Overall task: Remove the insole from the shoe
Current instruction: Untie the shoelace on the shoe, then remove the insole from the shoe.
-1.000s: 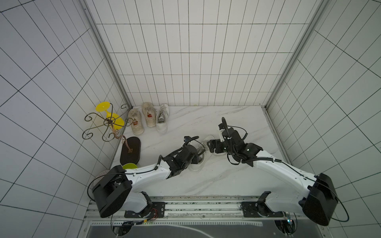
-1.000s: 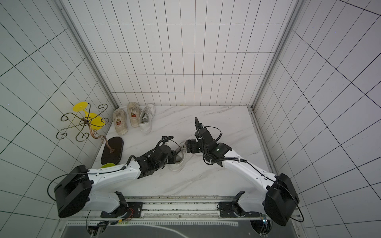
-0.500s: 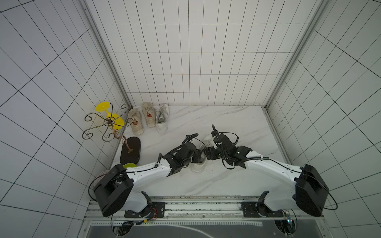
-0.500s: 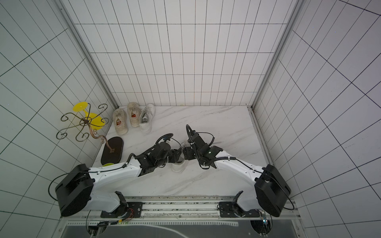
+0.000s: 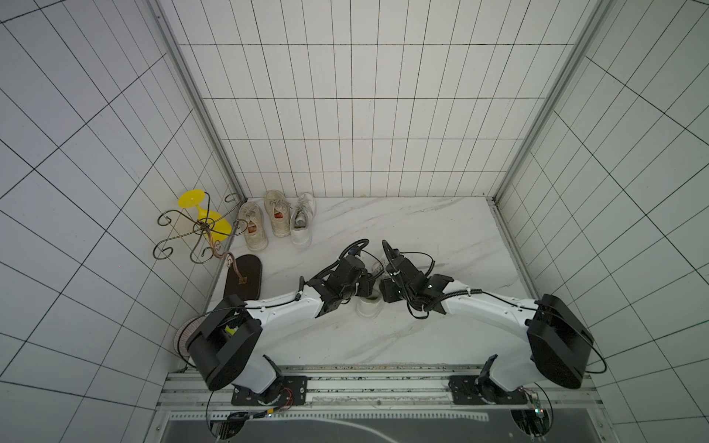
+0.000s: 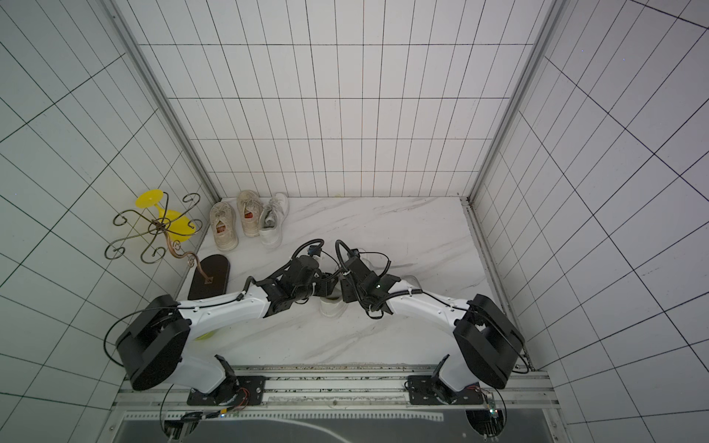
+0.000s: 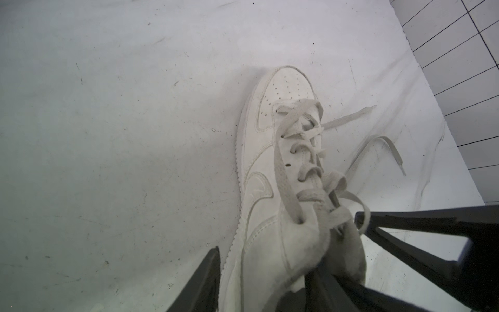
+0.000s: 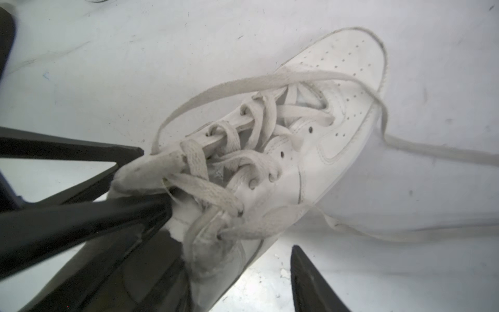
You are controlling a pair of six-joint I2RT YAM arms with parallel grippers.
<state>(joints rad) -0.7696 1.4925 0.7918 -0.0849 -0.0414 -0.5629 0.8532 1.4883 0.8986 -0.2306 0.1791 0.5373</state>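
A white lace-up shoe [image 5: 369, 307] [image 6: 333, 307] lies mid-floor between my two arms, with only its heel end showing in both top views. The left wrist view shows the shoe [image 7: 270, 175] from behind. My left gripper [image 7: 263, 264] stands open astride its side wall, one finger [image 7: 205, 281] outside by the sole and the other down in the mouth. In the right wrist view, my right gripper [image 8: 237, 259] is open astride the shoe's [image 8: 324, 135] opposite wall. Its outer finger [image 8: 310, 278] stands clear of the leather. The insole is hidden inside the shoe.
Three more pale shoes [image 5: 277, 213] stand in the back left corner. Beside them is a metal scroll stand with a yellow glass [image 5: 199, 230] on a dark oval base [image 5: 243, 278]. Loose laces [image 7: 378, 146] trail over the floor. Tiled walls close in three sides.
My right arm has swung left to the shoe and its jaws have narrowed around the wall. My left jaws have widened. The two wrists now stand close together over the shoe.
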